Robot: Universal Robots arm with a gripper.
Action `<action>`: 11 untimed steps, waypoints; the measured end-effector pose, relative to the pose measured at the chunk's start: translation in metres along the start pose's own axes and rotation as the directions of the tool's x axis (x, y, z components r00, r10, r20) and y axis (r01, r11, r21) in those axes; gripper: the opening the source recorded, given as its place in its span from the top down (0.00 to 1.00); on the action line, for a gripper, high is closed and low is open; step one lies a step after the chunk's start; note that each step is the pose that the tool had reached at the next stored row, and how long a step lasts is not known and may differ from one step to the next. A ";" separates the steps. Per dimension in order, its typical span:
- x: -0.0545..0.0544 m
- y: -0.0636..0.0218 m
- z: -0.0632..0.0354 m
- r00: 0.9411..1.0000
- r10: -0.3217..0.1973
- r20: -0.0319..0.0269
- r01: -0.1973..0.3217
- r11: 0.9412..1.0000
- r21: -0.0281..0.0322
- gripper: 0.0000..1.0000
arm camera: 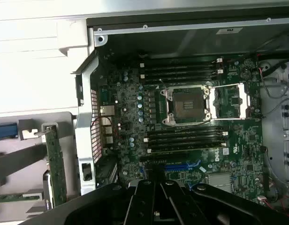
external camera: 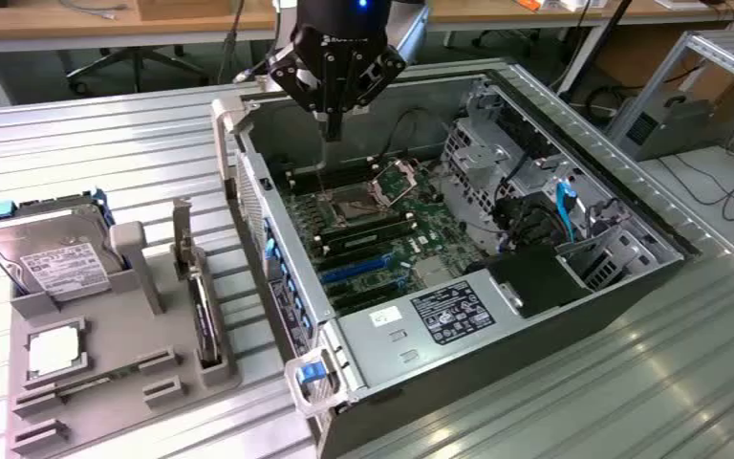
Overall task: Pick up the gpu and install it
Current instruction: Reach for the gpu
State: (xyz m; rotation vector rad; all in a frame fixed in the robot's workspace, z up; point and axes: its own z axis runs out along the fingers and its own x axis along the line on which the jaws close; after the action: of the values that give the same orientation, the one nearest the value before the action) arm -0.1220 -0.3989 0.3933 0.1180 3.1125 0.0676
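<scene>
Black gripper sat over open dark computer case, jaws together, empty. Thin green gpu card stood on edge in grey holder, exterior view's left of gripper, long axis along case wall.

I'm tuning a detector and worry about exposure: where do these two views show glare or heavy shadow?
Exterior view: the ribbed metal table throws bright glare at the exterior view's left, while the gpu is evenly lit. Wrist view: the table beside the computer case is washed out, the motherboard lies in dim shade, and the hand is a dark silhouette.
</scene>
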 end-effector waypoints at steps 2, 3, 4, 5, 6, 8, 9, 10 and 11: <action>0.000 0.0000 0.0000 1.000 0.000 0.000 0.000 1.000 0.000 0.89; 0.000 0.0000 0.0000 1.000 0.000 0.000 0.000 1.000 0.000 0.89; 0.000 0.0000 0.0000 1.000 0.000 0.000 0.000 1.000 0.000 0.89; 0.000 0.0000 0.0000 1.000 0.000 0.000 0.000 1.000 0.000 0.89; 0.000 0.0000 0.0000 1.000 0.000 0.000 0.000 1.000 0.000 0.89; 0.000 0.0000 0.0000 1.000 0.000 0.000 0.000 1.000 0.000 0.89; 0.000 0.0000 0.0000 1.000 0.000 0.000 0.000 1.000 0.000 0.89; 0.000 0.0000 0.0000 1.000 0.000 0.000 0.000 1.000 0.000 0.89; 0.000 0.0000 0.0000 1.000 0.000 0.000 0.000 1.000 0.000 0.89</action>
State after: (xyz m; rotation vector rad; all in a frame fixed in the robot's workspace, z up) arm -0.1220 -0.3989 0.3933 0.1179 3.1125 0.0677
